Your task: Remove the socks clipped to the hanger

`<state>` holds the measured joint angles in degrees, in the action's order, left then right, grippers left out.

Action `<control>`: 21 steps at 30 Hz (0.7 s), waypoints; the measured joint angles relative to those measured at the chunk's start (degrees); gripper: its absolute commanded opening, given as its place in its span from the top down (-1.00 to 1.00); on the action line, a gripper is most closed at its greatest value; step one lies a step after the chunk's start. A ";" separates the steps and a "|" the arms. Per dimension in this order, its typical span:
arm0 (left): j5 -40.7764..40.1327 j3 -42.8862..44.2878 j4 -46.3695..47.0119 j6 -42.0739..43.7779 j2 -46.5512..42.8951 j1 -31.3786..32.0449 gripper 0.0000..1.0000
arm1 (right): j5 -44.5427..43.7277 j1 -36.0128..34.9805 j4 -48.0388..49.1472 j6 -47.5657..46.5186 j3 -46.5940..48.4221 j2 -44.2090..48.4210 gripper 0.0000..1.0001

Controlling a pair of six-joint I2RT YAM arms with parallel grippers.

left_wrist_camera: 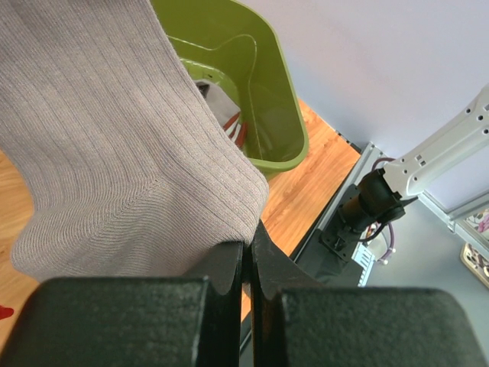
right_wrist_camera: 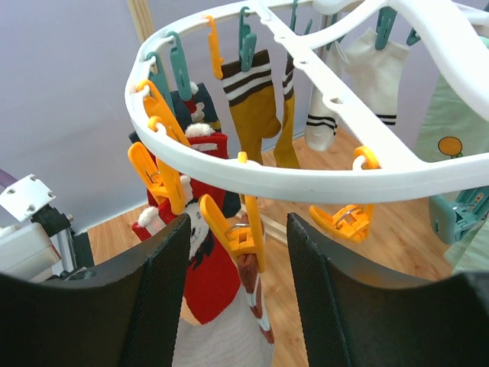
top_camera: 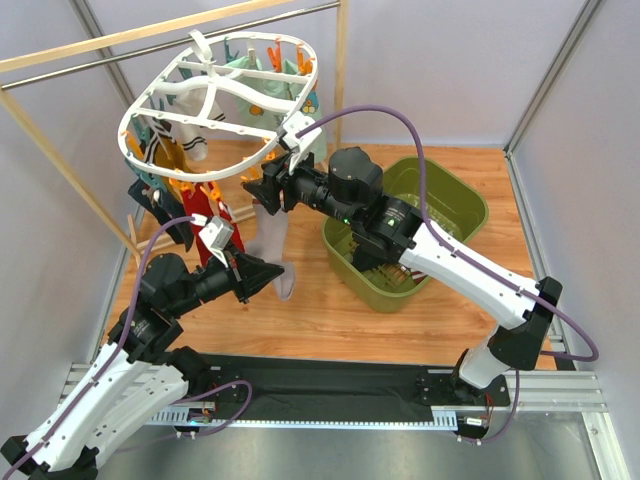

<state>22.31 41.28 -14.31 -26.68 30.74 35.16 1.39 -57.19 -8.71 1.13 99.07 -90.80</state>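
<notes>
My left claw (left_wrist_camera: 247,256) is clamped together on an edge of the grey sock (left_wrist_camera: 114,138), whose long axis runs up and away from the fingers. My right claw (right_wrist_camera: 238,229) stands apart, with one finger on each side of an orange clip (right_wrist_camera: 223,228) that hangs just under the hanger (right_wrist_camera: 306,180) rim.

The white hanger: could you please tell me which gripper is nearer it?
Right. The right gripper sits just under the hanger rim, jaws astride an orange clip; the left gripper is lower, pinching the grey sock.
</notes>
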 measured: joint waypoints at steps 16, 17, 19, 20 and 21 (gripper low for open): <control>1.22 -0.42 0.46 0.00 0.00 0.00 1.00 | -2.38 -1.46 3.37 2.51 0.00 -1.55 -0.07; 1.22 -0.42 0.48 0.00 0.00 0.00 1.00 | -2.64 -1.64 3.41 2.54 0.00 -1.73 -0.04; 1.22 -0.42 0.46 0.00 0.00 0.00 1.00 | -3.26 -1.90 3.43 2.51 0.00 -2.08 -0.01; 1.25 -0.42 0.46 -0.02 0.00 0.00 1.00 | -3.58 -1.99 3.43 2.54 0.00 -2.23 0.04; 1.27 -0.42 0.48 0.00 0.00 0.00 1.00 | -3.85 -1.99 3.48 2.51 0.00 -2.34 0.07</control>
<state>23.57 40.86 -13.82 -26.68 30.74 35.16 -2.46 -59.18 -5.23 3.64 99.07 -93.14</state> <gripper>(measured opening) 0.014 0.498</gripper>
